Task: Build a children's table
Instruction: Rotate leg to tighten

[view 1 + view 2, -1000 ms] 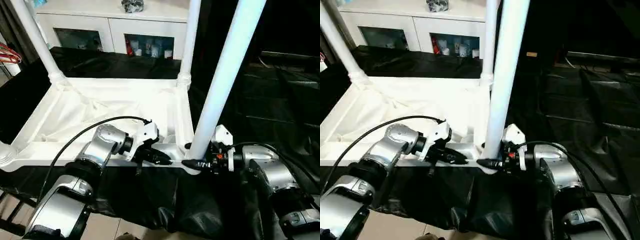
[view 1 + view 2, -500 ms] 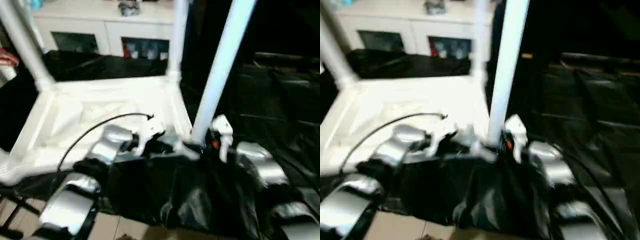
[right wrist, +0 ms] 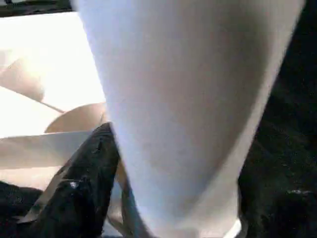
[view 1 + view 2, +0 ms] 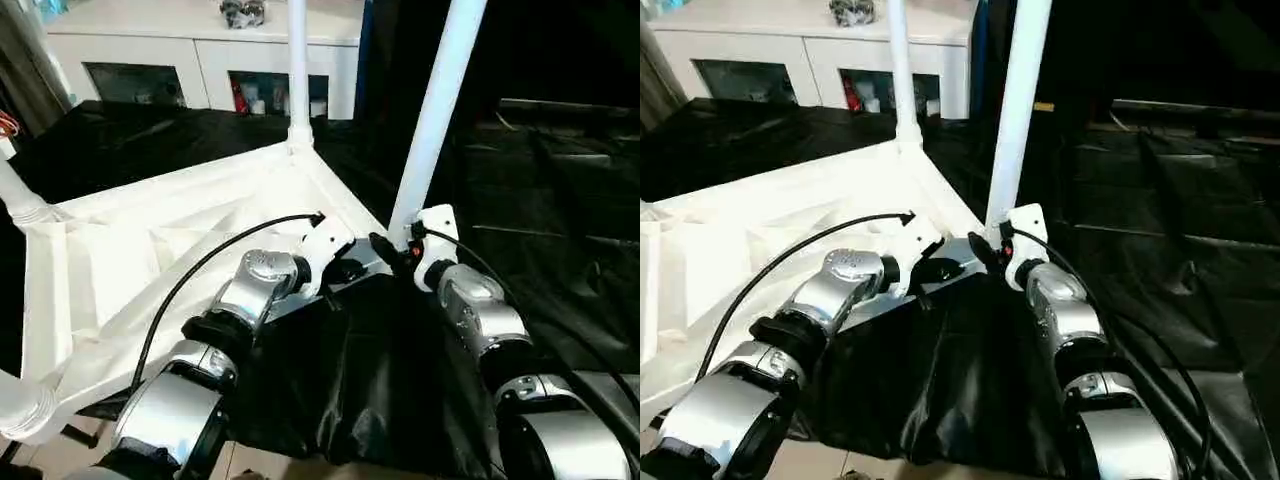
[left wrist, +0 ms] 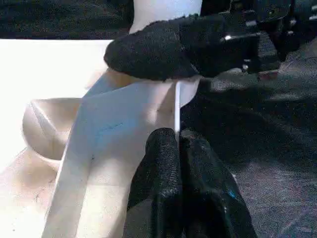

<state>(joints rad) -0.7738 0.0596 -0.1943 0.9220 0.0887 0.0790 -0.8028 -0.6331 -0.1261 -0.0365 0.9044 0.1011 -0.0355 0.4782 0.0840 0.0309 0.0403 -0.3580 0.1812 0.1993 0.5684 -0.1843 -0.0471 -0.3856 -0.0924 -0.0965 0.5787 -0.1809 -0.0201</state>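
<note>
Table top [image 4: 150,250]: white, upside down, ribbed underside facing up, resting on a counter [image 4: 560,230] draped in black sheeting; fills the 9 o'clock half of the head view.
Near leg [image 4: 437,110]: white tube, upright in the corner socket at centre of the head view, rising toward 12 o'clock.
Far leg [image 4: 297,65]: upright in the corner at 12 o'clock.
Third leg [image 4: 15,195]: tilted, at the 9 o'clock edge.
Left pincer [image 5: 177,148]: fingers pressed together, tips against the thin rim of the table top just beside the near leg's socket.
Right pincer [image 4: 390,250]: at the base of the near leg; one black finger [image 3: 86,183] lies against the leg; whether the fingers are gripping cannot be told.
Cabinet [image 4: 200,50]: white, glass doors, behind the counter at 11 o'clock.
</note>
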